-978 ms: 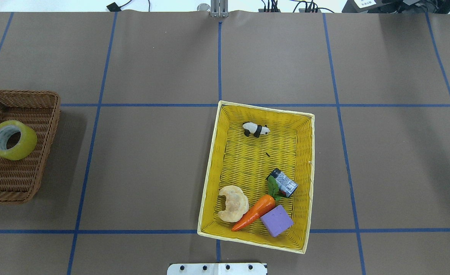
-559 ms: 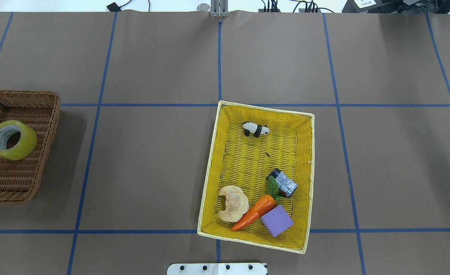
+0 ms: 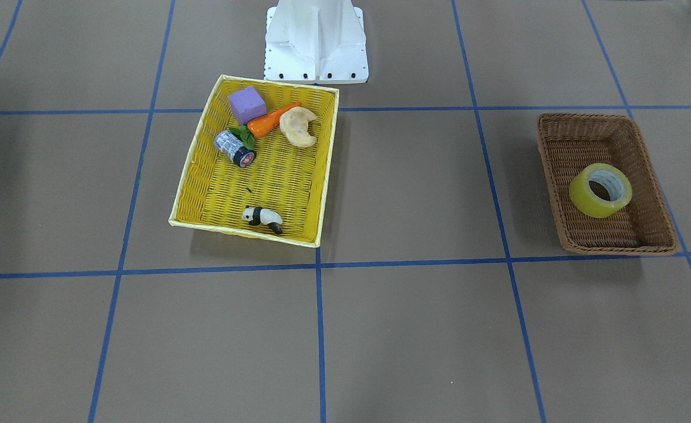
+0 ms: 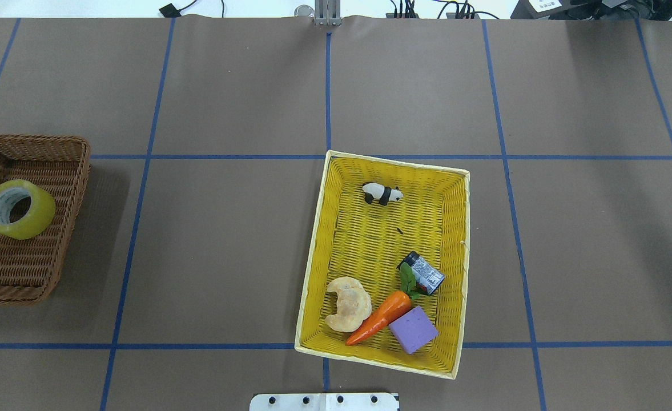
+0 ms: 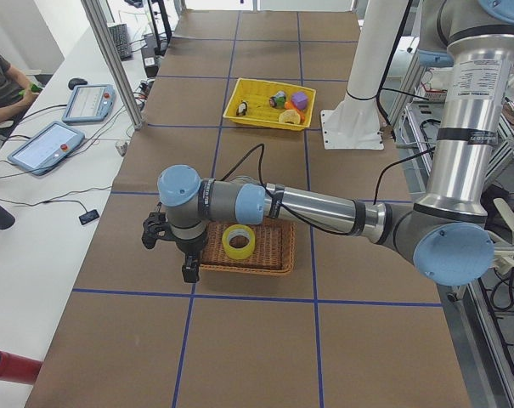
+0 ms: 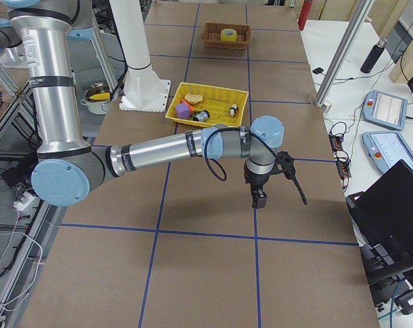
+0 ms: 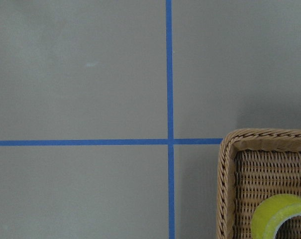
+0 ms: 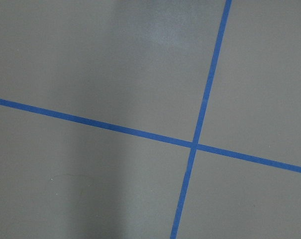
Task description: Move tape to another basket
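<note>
The tape point(image 4: 18, 209), a yellowish roll with a white-grey core, lies in the brown wicker basket point(image 4: 33, 140) at the table's left end. It also shows in the front view point(image 3: 600, 190) and, in part, in the left wrist view point(image 7: 282, 216), inside the basket's corner point(image 7: 224, 189). My left gripper point(image 5: 189, 272) shows only in the exterior left view. It hangs over the table just beside the basket's outer side, apart from the tape point(image 5: 238, 241). My right gripper point(image 6: 261, 200) shows only in the exterior right view, over bare table far from the basket. I cannot tell whether either is open or shut.
A bright yellow basket point(image 4: 395, 162) stands near the table's middle. It holds a panda figure point(image 4: 382, 193), a dark-capped jar point(image 4: 422, 273), a carrot point(image 4: 380, 317), a purple block point(image 4: 413, 329) and a bread piece point(image 4: 347, 303). The robot's white base point(image 3: 316, 41) stands beside it.
</note>
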Robot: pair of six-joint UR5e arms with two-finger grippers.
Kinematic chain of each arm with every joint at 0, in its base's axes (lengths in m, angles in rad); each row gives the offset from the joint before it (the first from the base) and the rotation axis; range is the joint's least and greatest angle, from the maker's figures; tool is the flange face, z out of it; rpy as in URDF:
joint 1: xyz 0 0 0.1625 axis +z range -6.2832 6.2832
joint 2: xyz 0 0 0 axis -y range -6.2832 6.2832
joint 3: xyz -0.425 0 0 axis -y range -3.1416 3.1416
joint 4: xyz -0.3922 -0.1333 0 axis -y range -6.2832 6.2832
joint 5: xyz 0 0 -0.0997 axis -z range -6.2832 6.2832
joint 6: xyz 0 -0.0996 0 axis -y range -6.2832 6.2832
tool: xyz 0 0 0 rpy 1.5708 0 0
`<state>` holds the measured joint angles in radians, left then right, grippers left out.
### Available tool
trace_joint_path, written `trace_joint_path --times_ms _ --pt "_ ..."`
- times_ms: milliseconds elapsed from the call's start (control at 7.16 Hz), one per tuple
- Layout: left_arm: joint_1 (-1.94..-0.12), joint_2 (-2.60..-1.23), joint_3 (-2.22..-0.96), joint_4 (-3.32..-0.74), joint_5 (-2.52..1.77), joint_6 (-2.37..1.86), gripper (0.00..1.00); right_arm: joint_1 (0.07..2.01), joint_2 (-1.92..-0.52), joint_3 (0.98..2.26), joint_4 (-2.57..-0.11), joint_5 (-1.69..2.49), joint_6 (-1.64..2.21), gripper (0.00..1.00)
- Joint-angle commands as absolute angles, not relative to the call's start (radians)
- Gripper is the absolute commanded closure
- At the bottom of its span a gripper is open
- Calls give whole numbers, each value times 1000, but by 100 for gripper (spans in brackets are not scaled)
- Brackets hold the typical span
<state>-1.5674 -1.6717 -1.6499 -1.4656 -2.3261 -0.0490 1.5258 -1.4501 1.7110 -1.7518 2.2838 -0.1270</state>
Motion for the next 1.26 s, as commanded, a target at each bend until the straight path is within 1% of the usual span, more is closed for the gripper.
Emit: trace_joint_path --times_ms 0,279,1117 --pt "-1568 -1664 -1655 -1468 -2315 -46 2 1526 -1523 1744 -1746 2275 -132 0" --pt "-1571 -1664 -1660 -1505 -2283 -49 2 1526 -1546 1747 -1691 2281 -123 0" --pt "-1568 -1669 -1680 -1509 -2318 -49 2 1519 -1539 1733 -1683 2275 -123 0"
